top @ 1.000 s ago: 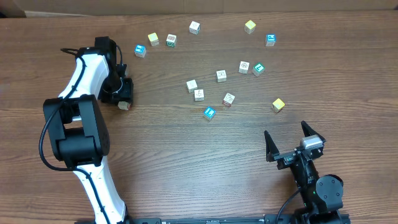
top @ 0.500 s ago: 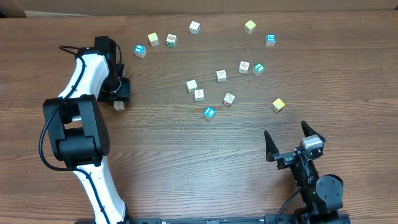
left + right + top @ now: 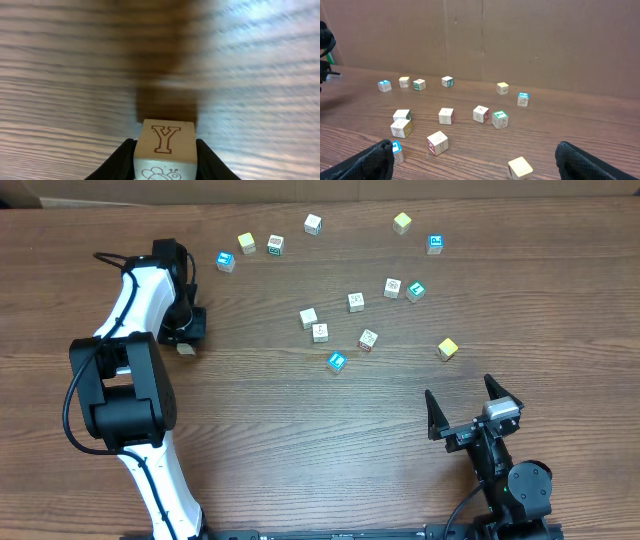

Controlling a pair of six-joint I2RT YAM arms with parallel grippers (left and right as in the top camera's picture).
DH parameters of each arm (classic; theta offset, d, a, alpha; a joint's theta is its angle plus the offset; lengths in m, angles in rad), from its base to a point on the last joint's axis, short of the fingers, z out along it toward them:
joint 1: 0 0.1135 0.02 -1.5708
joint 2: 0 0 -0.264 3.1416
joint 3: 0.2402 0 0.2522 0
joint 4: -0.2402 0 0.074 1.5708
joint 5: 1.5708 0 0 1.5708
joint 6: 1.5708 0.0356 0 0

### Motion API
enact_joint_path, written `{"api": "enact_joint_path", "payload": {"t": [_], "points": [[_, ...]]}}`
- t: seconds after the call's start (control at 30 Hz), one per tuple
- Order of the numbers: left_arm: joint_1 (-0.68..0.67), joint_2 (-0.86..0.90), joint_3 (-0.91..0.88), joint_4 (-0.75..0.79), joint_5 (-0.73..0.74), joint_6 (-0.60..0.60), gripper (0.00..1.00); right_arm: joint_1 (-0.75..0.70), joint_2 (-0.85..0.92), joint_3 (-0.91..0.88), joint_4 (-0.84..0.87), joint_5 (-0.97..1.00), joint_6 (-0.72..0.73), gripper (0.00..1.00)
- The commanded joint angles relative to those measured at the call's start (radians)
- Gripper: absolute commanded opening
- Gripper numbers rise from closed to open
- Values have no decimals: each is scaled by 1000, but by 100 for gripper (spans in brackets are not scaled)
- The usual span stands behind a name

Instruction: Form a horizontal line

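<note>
No line is made yet. The left gripper (image 3: 165, 152) squeezes one Y block (image 3: 166, 136) far left on the table (image 3: 300, 440). The loose blocks (image 3: 356, 302) lie apart. The right gripper (image 3: 472, 408) sits wide open, holding nothing. Nearly all the work is left.

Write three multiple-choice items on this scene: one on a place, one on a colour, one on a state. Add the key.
1. The left end effector is:
A) among the scattered cubes
B) left of them
C) right of them

2. The letter on the Y cube it grips is:
A) blue
B) green
C) reddish-brown

3. The right end effector is:
A) open and empty
B) shut on a cube
C) shut, empty

Key:
1 B, the overhead view shows it apart at the left.
2 C, the left wrist view shows the outlined letter.
3 A, its fingers stand wide with nothing between.
</note>
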Motion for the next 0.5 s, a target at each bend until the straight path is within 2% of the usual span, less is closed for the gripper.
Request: {"api": "enact_joint_path", "payload": {"t": [0.0,0.27,0.47], "points": [[-3,0,-9,19,-100,3,28,-1,-11,-10,7,2,6,100],[-3,0,-9,136,-107,104,28,-1,-11,-10,7,2,5,100],[18,0,-9,171,-106,114,28,-1,-11,-10,7,2,5,100]]}}
